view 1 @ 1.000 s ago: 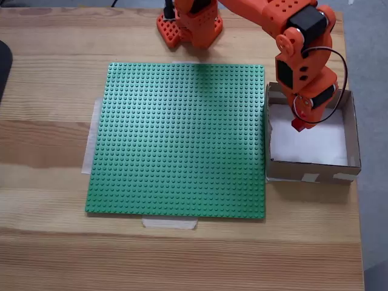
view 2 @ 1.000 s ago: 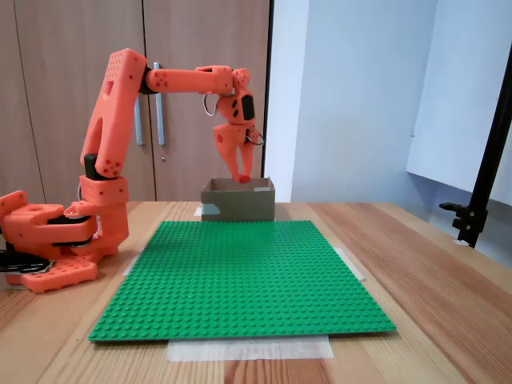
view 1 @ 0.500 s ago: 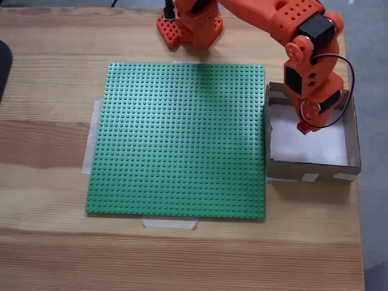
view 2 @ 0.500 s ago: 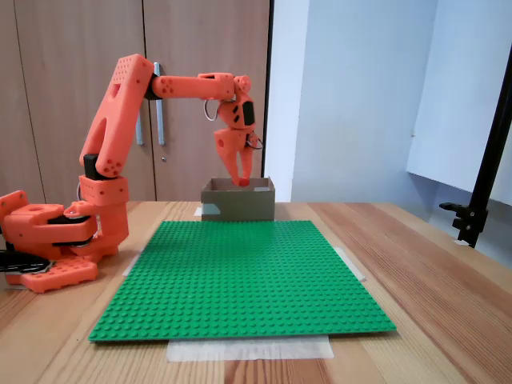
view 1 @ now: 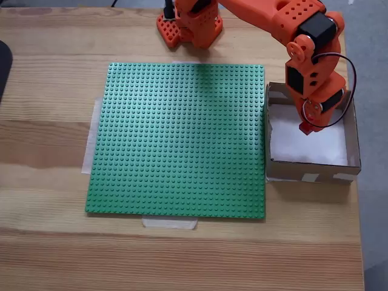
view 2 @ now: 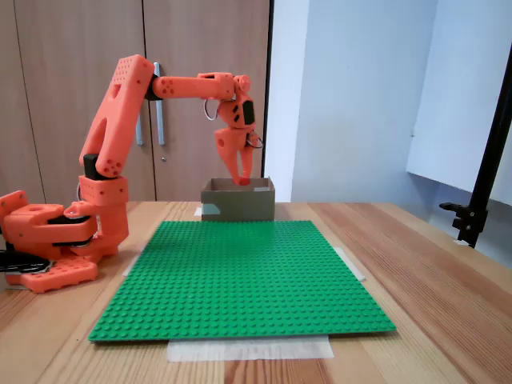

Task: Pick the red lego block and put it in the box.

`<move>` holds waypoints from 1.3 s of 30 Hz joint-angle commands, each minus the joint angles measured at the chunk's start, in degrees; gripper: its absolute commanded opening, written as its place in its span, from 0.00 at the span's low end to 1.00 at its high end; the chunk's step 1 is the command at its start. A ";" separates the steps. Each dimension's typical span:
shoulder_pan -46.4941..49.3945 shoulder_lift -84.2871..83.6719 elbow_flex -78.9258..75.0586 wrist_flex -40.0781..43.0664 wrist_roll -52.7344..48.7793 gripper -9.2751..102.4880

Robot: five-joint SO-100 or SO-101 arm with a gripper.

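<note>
The box [view 1: 350,134], a shallow brown cardboard square with a white floor and pale tape on its near corners, serves as the landmark. In a fixed view from above it sits on the wooden table [view 1: 48,139] with its left wall touching the right edge of the green baseplate [view 1: 179,139]. In a fixed view from table level, the box [view 2: 237,202] stands beyond the far edge of the baseplate [view 2: 240,276].

The orange arm [view 1: 279,15] reaches from its base, which stands beyond the box's far-left corner in the view from above, and bends down over the box. The gripper [view 1: 308,126] points downward above the white floor, in the right half of the box's opening. Its fingers are pinched together on the red lego block [view 1: 308,127], which shows as a small bright red piece at the fingertips, above the box floor and inside the outline of the walls.

From table level, the gripper [view 2: 242,179] hangs directly over the box with its tips at about the height of the box's top rim. The red lego block [view 2: 242,181] is a small red spot at those tips. It hangs clear of the floor of the box.

White tape strips [view 1: 170,223] lie under the baseplate edges away from the box.
</note>
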 commanded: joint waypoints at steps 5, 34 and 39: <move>-0.26 0.53 -2.55 0.35 -0.53 0.20; 4.75 25.22 23.03 -8.88 -3.08 0.16; 7.73 38.32 35.95 -13.36 -4.22 0.13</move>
